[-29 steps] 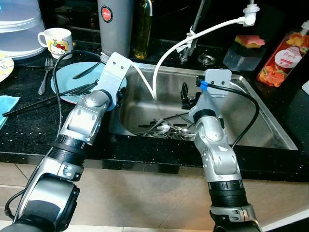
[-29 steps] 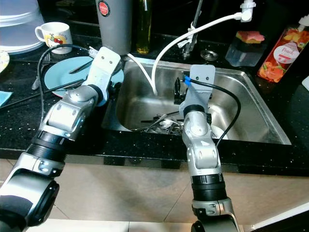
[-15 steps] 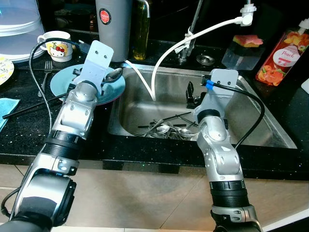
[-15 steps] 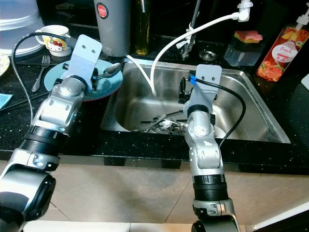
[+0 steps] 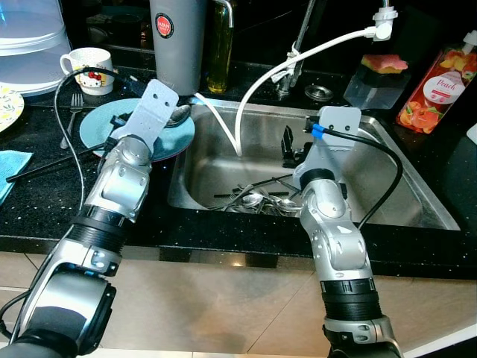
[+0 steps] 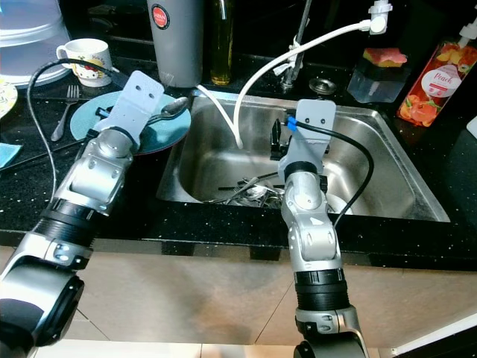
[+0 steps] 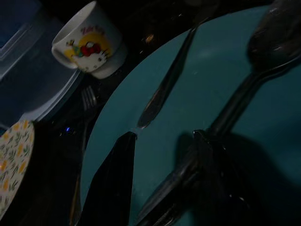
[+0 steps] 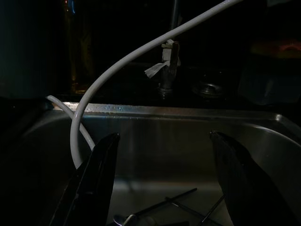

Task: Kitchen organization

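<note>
Before me: black speckled stone counter [image 5: 45,205], glossy, front edge running across my view. Stainless sink [image 5: 417,205] set into it, steel walls catching light. Dark backsplash zone behind, deep shadow there. Tap [image 5: 298,41] rising at back of sink, white hose [image 5: 261,78] looping from it into basin. Below counter edge: beige tiled front of the counter base, thin dark grout lines. Light falling from above, bright on steel and tiles, dim toward back wall.
</note>
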Controlling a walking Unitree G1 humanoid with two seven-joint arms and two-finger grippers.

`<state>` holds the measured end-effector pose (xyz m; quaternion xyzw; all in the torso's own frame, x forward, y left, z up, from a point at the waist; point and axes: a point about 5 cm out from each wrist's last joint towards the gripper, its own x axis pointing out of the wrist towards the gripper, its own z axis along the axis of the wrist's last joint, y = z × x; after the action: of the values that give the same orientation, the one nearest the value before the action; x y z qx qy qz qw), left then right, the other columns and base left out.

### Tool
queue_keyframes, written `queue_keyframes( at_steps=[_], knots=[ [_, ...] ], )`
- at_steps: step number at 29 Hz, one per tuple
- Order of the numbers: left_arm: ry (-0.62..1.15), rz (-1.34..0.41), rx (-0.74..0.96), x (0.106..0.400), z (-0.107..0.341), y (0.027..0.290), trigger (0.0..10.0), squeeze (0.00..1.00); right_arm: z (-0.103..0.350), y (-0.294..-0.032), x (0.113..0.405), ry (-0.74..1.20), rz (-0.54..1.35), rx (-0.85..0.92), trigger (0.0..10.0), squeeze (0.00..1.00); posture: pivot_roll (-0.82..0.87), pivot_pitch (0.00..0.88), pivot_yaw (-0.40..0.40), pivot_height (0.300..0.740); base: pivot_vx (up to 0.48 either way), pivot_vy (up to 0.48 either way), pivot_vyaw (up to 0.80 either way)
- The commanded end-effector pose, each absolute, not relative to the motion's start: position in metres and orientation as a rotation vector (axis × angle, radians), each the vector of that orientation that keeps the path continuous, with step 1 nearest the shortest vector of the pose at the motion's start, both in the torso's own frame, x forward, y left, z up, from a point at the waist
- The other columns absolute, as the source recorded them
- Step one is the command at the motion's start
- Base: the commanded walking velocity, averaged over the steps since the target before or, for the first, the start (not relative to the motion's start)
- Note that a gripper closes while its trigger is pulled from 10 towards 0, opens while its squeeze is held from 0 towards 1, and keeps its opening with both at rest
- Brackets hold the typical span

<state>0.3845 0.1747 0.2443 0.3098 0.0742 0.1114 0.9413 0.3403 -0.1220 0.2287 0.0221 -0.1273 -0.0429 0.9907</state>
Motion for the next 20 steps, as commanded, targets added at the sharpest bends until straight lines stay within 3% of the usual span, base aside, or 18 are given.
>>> queue_keyframes(
  at_steps=[1, 6, 7, 9, 10, 11, 13, 14, 15, 16, 20],
  knots=[
    [0.200, 0.256, 0.647, 0.383, 0.235, 0.183, 10.0, 0.00, 0.226, -0.125, 0.340, -0.240, -0.097, 0.049, 10.0, 0.00, 0.21, 0.040, -0.081, 0.740, 0.000, 0.000, 0.00],
    [0.242, 0.334, 0.623, 0.380, 0.230, 0.197, 10.0, 0.00, 0.226, -0.124, 0.340, -0.238, -0.098, 0.052, 10.0, 0.00, 0.21, 0.040, -0.070, 0.740, 0.000, 0.000, 0.00],
    [0.250, 0.349, 0.617, 0.379, 0.229, 0.200, 9.4, 0.00, 0.225, -0.124, 0.339, -0.238, -0.098, 0.053, 10.0, 0.00, 0.21, 0.040, -0.070, 0.740, 0.000, 0.000, 0.00],
    [0.264, 0.366, 0.606, 0.379, 0.228, 0.203, 5.2, 0.00, 0.225, -0.125, 0.339, -0.237, -0.103, 0.054, 10.0, 0.00, 0.21, 0.044, -0.072, 0.740, 0.000, 0.000, 0.00],
    [0.264, 0.366, 0.606, 0.379, 0.228, 0.203, 5.2, 0.00, 0.225, -0.125, 0.339, -0.237, -0.103, 0.054, 10.0, 0.00, 0.21, 0.044, -0.072, 0.740, 0.000, 0.000, 0.00],
    [0.290, 0.372, 0.591, 0.379, 0.226, 0.205, 4.0, 0.00, 0.224, -0.126, 0.339, -0.236, -0.104, 0.054, 10.0, 0.00, 0.22, 0.044, -0.073, 0.740, 0.000, 0.000, 0.00],
    [0.311, 0.376, 0.577, 0.379, 0.223, 0.206, 3.6, 0.00, 0.224, -0.126, 0.339, -0.234, -0.105, 0.054, 10.0, 0.00, 0.22, 0.044, -0.073, 0.740, 0.000, 0.000, 0.00],
    [0.325, 0.379, 0.569, 0.378, 0.222, 0.208, 1.0, 0.00, 0.223, -0.126, 0.339, -0.233, -0.104, 0.054, 10.0, 0.00, 0.22, 0.044, -0.073, 0.740, 0.000, 0.000, 0.00],
    [0.325, 0.379, 0.569, 0.378, 0.222, 0.208, 1.0, 0.00, 0.223, -0.126, 0.339, -0.233, -0.104, 0.054, 10.0, 0.00, 0.22, 0.044, -0.073, 0.740, 0.000, 0.000, 0.00],
    [0.337, 0.379, 0.555, 0.378, 0.221, 0.208, 0.0, 0.00, 0.223, -0.125, 0.339, -0.232, -0.101, 0.054, 10.0, 0.00, 0.22, 0.044, -0.076, 0.740, 0.000, 0.000, 0.00],
    [0.318, 0.369, 0.536, 0.380, 0.223, 0.207, 0.0, 0.00, 0.224, -0.121, 0.341, -0.233, -0.090, 0.059, 10.0, 0.00, 0.22, 0.044, -0.077, 0.740, 0.000, 0.000, 0.00]
  ],
)
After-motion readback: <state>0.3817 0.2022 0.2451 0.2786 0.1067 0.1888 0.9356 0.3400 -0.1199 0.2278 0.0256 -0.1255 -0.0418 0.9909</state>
